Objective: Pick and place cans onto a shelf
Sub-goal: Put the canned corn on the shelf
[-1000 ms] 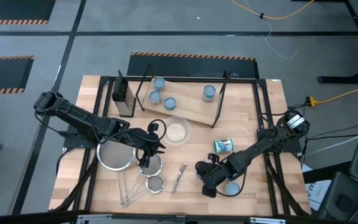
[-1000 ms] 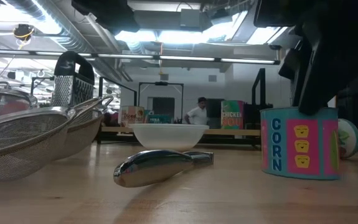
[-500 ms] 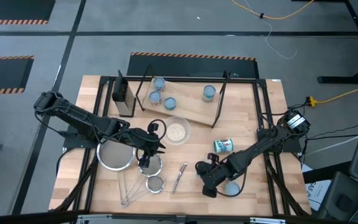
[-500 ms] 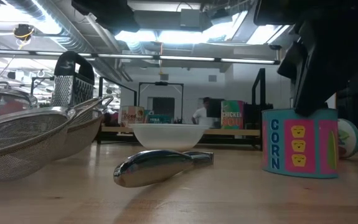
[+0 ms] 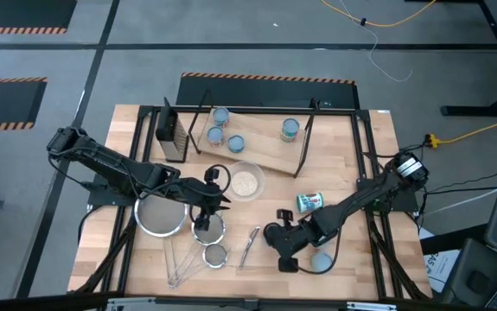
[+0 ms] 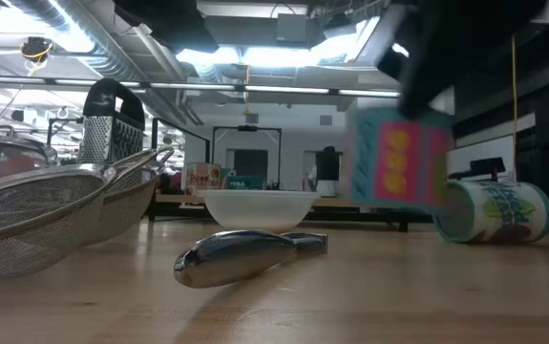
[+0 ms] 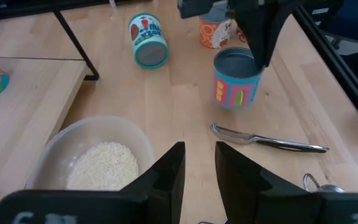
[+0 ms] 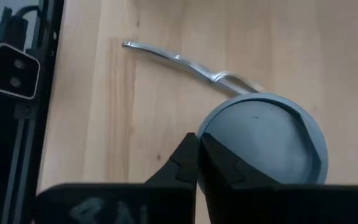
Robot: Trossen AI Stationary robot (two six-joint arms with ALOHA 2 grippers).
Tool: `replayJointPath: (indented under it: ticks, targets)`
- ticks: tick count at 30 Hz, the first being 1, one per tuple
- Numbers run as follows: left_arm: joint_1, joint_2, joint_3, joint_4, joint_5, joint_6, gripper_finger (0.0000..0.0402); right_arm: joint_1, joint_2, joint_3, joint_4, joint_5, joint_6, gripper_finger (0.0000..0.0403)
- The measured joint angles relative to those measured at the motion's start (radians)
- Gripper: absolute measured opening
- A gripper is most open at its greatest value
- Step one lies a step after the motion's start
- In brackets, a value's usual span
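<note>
Strainers of round steel mesh (image 5: 162,216) crowd the near-left table, and the left gripper (image 5: 216,200) hangs beside them over a smaller strainer, jaws narrowly parted and empty, apparently waiting. Farther back, the light-wood shelf on black rod legs (image 5: 261,149) carries four blue-topped cans (image 5: 289,129). Right of centre, the right gripper (image 5: 284,248) pinches the rim of a blue can with a pink and yellow label (image 6: 397,158), lifted clear of the table, probably for carrying to the shelf. A green-and-white can (image 5: 309,203) lies on its side nearby.
</note>
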Motion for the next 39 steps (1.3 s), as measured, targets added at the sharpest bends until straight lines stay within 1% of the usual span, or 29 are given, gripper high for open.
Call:
replayJointPath:
  ticks: [4,9,17,22,27,29,35,39]
  targets:
    - [0.0,0.0,0.0,0.0,0.0,0.0,0.0082,-0.041,0.0,0.08,-0.093,-0.007,-0.108,0.001]
    - [0.0,0.0,0.0,0.001,-0.018,0.0,0.0082,-0.115,0.0,0.177,-0.196,-0.06,-0.287,0.001]
    - [0.0,0.0,0.0,0.0,-0.026,0.0,0.0082,-0.287,-0.001,0.277,-0.287,-0.117,-0.559,0.001]
    - [0.0,0.0,0.0,0.0,-0.026,0.0,0.0082,-0.414,-0.002,0.297,-0.324,-0.175,-0.7,0.001]
    - [0.0,0.0,0.0,0.0,-0.029,0.0,0.0082,-0.556,-0.002,0.299,-0.321,-0.224,-0.823,0.001]
    - [0.0,0.0,0.0,0.0,-0.045,0.0,0.0082,-0.617,-0.002,0.299,-0.318,-0.255,-0.867,0.001]
    - [0.0,0.0,0.0,0.0,-0.093,0.0,0.0082,-0.791,-0.002,0.299,-0.317,-0.34,-0.945,0.001]
    - [0.0,0.0,0.0,0.0,-0.099,0.0,0.0082,-0.884,-0.002,0.285,-0.293,-0.383,-0.985,0.001]
